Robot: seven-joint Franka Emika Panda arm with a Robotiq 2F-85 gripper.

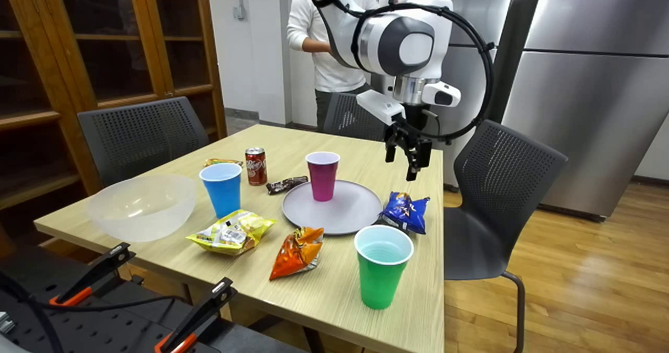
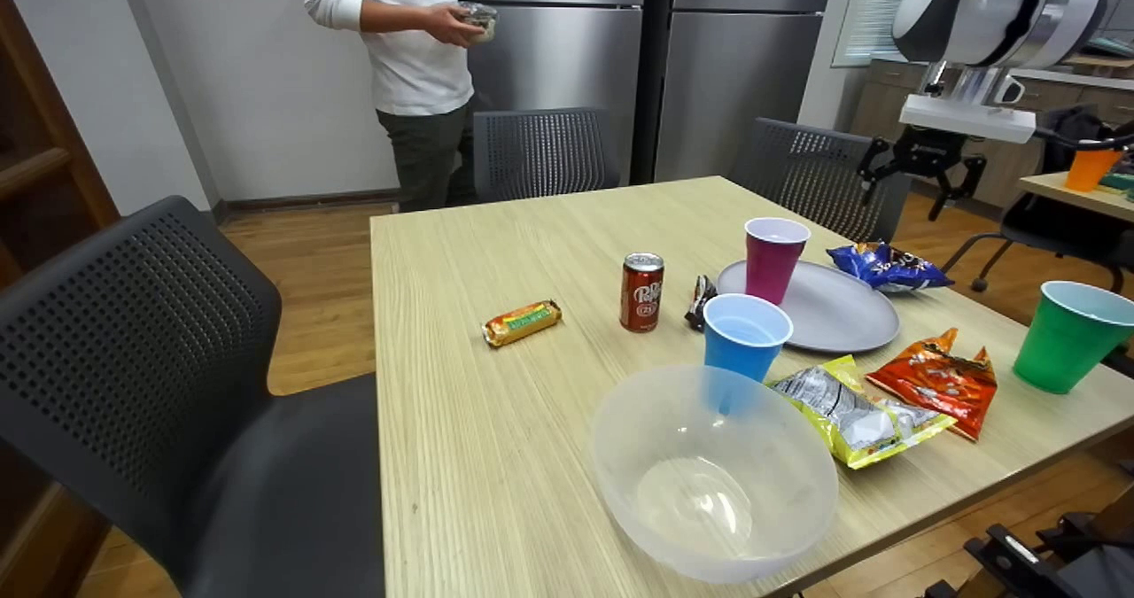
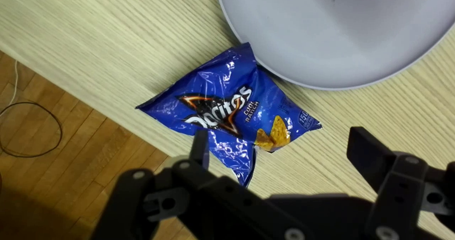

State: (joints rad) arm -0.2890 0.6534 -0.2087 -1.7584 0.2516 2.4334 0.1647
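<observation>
My gripper (image 1: 401, 166) hangs in the air over the table's edge, fingers wide apart and holding nothing. Nearest below it lies a blue Doritos bag (image 3: 227, 101), crumpled, close against the rim of a grey plate (image 3: 330, 55). In the wrist view the gripper (image 3: 279, 137) has its left finger overlapping the bag's lower edge, while the right finger is over bare wood. A gap shows between gripper and bag in both exterior views. On the plate stands a purple cup (image 1: 323, 178), upright. A green cup (image 1: 384, 269) and an orange bag (image 1: 298, 252) are on the near side.
Also on the table are a blue cup (image 1: 222, 190), a yellow bag (image 1: 232, 232), a soda can (image 2: 641, 292), a dark wrapped bar (image 1: 286, 184), a golden wrapped bar (image 2: 523, 322) and a translucent bowl (image 2: 709, 492). Chairs surround the table; a person (image 2: 416, 58) stands behind it.
</observation>
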